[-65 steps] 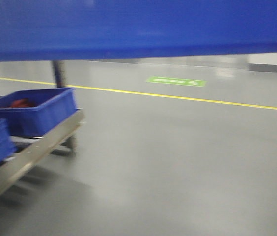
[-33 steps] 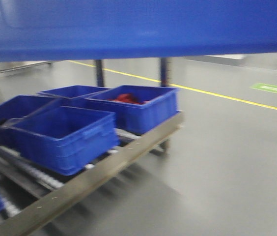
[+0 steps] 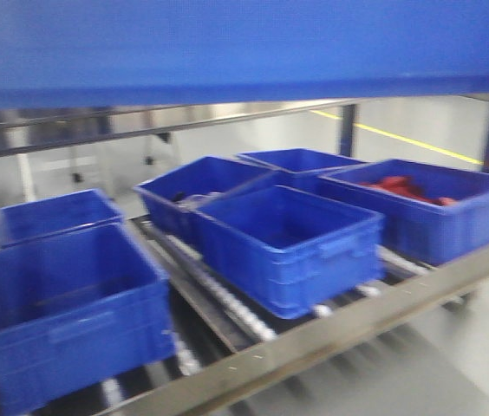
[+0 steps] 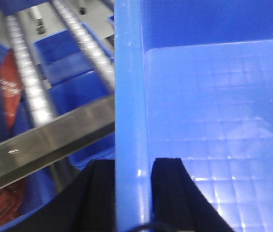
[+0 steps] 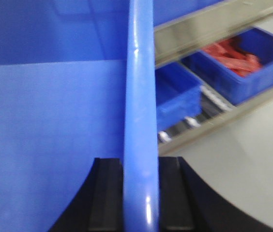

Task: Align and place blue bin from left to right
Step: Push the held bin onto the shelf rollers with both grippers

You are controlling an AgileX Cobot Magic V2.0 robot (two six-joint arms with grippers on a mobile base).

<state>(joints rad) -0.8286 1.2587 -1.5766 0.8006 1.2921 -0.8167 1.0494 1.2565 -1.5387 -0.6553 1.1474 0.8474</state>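
The blue bin (image 3: 244, 52) hangs level across the top of the front view. Its long axis runs left to right and its side wall spans the whole width, above the rack (image 3: 331, 334). Smaller bins (image 3: 288, 243) stand on the rack's rollers, and the rightmost holds red things (image 3: 400, 185).

Only the wrist views show the grip. The left claw (image 4: 134, 162) is nipped shut on the bin's left end wall, one finger outside and one inside, with the bin's gridded floor lit beyond. The right claw (image 5: 139, 162) pinches the right end wall the same way.

Half a second ago the rack sat low and left beside open floor. Now it fills the view, with more bins at the left.
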